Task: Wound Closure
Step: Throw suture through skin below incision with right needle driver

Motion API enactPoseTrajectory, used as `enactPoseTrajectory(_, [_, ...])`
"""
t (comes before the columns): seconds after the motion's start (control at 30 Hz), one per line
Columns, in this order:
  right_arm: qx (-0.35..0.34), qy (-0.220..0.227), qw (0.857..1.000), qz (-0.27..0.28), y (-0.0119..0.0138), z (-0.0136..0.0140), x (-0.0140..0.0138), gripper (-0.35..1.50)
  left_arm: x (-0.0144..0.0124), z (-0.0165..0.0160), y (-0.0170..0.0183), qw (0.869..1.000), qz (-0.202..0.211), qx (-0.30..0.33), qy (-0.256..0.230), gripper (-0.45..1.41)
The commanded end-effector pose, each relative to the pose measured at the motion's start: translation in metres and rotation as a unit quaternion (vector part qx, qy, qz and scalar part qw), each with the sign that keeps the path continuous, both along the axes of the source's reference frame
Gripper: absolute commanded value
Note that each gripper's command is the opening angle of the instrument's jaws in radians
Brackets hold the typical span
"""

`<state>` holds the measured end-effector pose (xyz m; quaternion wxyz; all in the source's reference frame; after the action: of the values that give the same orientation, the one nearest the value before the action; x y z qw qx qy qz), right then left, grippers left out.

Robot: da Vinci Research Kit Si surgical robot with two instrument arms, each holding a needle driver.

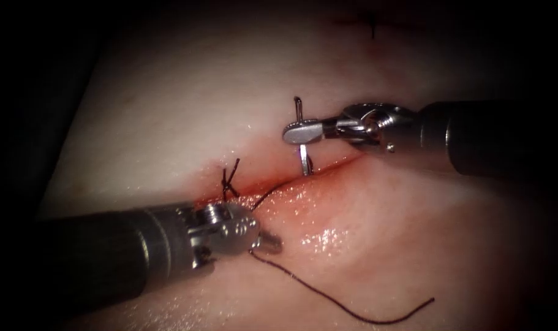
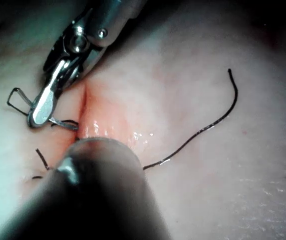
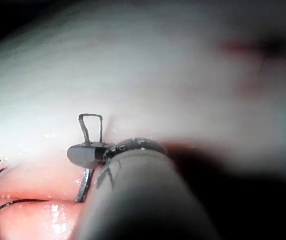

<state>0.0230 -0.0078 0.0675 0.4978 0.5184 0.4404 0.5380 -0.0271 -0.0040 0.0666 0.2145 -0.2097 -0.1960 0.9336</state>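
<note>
The needle (image 1: 303,138) is held mid-curve in the closed right hand (image 1: 303,132), at twelve o'clock from the cut (image 1: 291,184), its lower end at the cut's edge; whether it enters the tissue (image 1: 168,110) cannot be told. It is judged stiff, thin and slippery, best gripped mid-curve. Thread (image 1: 346,309) trails toward five o'clock from the left hand (image 1: 267,242), whose closure cannot be told, beside a knot (image 1: 229,181).

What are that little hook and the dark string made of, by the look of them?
The needle, held mid-curve by the right tool with its lower end at the cut, looks like polished steel: it glints silver. The thread looks like fine dark fibre, limp and matte; which fibre, I cannot tell. The left tool seems to hold thread.
</note>
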Motion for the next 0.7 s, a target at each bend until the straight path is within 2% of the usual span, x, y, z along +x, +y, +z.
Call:
enactPoseTrajectory(0.03, [0.019,0.010,1.000,0.002,-0.0001,0.0006,0.0012,-0.35,-0.0006,0.0006,0.0002,1.000,0.000,0.000,0.000,-0.45])
enactPoseTrajectory(0.1, [0.061,0.026,0.998,0.005,-0.0007,0.0005,0.0014,-0.35,-0.0006,0.0006,0.0002,1.000,0.000,0.000,0.000,-0.45])
enactPoseTrajectory(0.17, [0.132,0.036,0.991,0.002,-0.0014,0.0004,0.0016,-0.35,-0.0006,0.0006,0.0002,1.000,0.000,0.000,0.000,-0.45])
enactPoseTrajectory(0.33, [0.226,0.053,0.973,-0.009,-0.0026,-0.0001,0.0021,-0.35,-0.0008,0.0006,0.0003,1.000,-0.001,0.000,0.000,-0.45])
enactPoseTrajectory(0.5, [0.316,0.048,0.947,-0.023,-0.0035,-0.0006,0.0024,-0.35,-0.0009,0.0006,0.0003,1.000,-0.002,0.000,0.001,-0.45])
enactPoseTrajectory(0.53, [0.319,0.045,0.946,-0.030,-0.0038,-0.0008,0.0024,-0.35,-0.0009,0.0006,0.0003,1.000,-0.002,0.000,0.001,-0.45])
enactPoseTrajectory(0.6, [0.349,0.040,0.935,-0.045,-0.0044,-0.0012,0.0023,-0.35,-0.0008,0.0006,0.0003,1.000,-0.001,0.000,0.000,-0.45])
enactPoseTrajectory(0.63, [0.376,0.040,0.924,-0.049,-0.0046,-0.0014,0.0023,-0.35,-0.0008,0.0006,0.0003,1.000,-0.001,0.000,0.000,-0.45])
enactPoseTrajectory(0.7, [0.398,0.050,0.915,-0.049,-0.0049,-0.0016,0.0023,-0.35,-0.0009,0.0006,0.0003,1.000,-0.002,0.000,0.001,-0.45])
